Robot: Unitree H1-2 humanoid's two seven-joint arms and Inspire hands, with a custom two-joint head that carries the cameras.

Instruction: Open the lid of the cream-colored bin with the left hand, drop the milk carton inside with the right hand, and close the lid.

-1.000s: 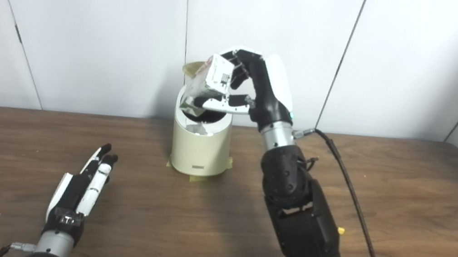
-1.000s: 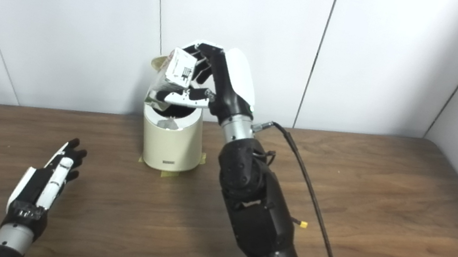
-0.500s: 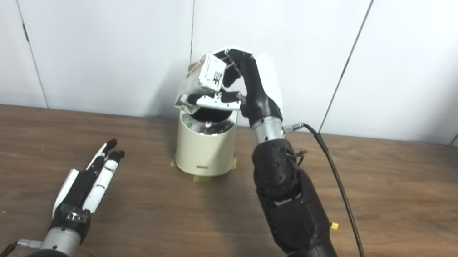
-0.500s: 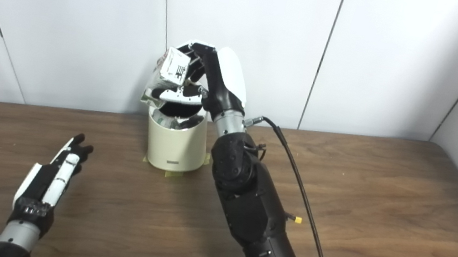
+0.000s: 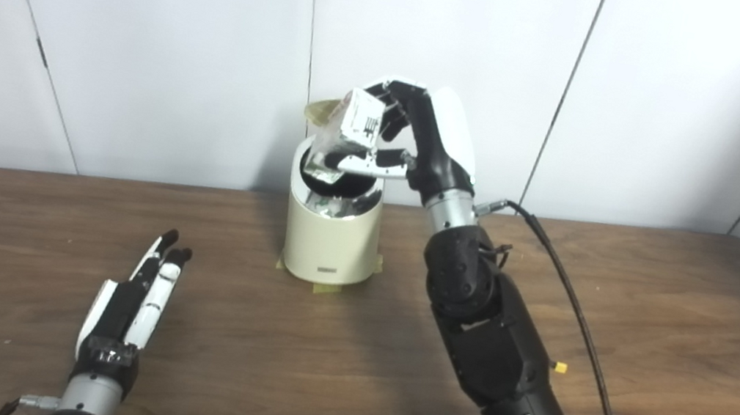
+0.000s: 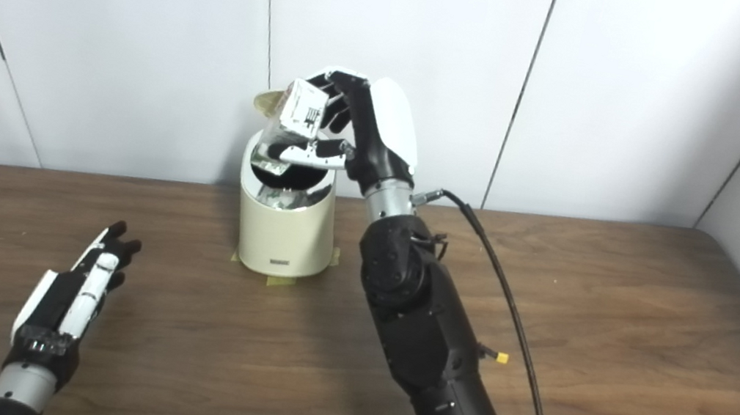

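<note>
Two hands: right hand, arm raised, pinches the tilted milk carton above the open cream-colored bin; left hand hovers open, fingers extended, above the surface.

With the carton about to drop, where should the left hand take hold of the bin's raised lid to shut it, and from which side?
Judging from its pose, the lid stands tilted up behind the bin opening, so its upper free edge looks best. The left hand could approach from the bin's left, clear of the right hand holding the milk carton.

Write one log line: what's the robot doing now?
right hand: holds milk carton over open cream-colored bin | lid: up | left hand: open above table
</note>
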